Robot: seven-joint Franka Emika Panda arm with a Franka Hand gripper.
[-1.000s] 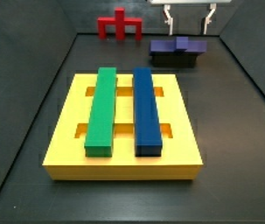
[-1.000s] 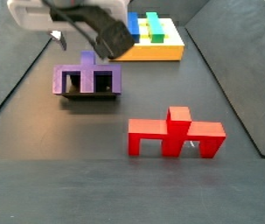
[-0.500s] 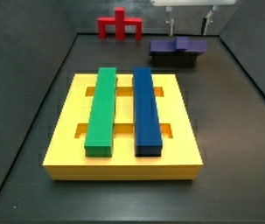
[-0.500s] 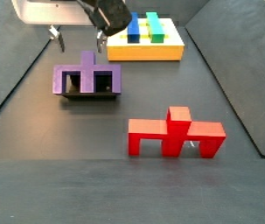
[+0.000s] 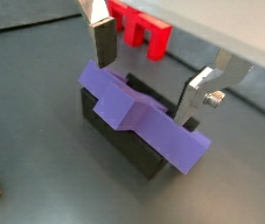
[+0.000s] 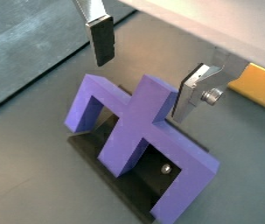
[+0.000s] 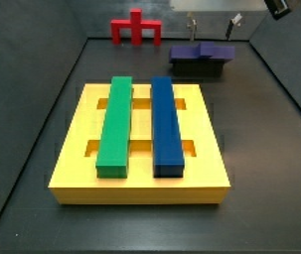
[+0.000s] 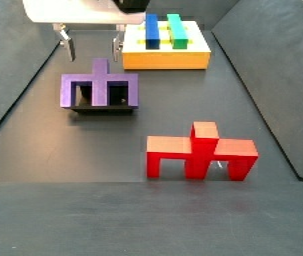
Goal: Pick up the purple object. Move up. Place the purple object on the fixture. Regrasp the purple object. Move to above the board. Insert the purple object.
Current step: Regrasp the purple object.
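Above the fixture (image 8: 103, 108), the gripper (image 8: 90, 43) is seen in a side view, with its two fingers (image 8: 66, 44) spread apart and nothing held between them. On the fixture the purple object (image 8: 100, 89) is resting, and in both side views it is not touched by the fingers. In both wrist views the silver plates are placed on either side of the purple object (image 5: 141, 116), above it, with a gap to its surface. Beside the fixture, on the dark floor, a red piece (image 8: 201, 153) stands apart. Further away the board (image 7: 141, 145) lies flat, and a green bar (image 7: 114, 123) and a blue bar (image 7: 166, 125) are set in it side by side.
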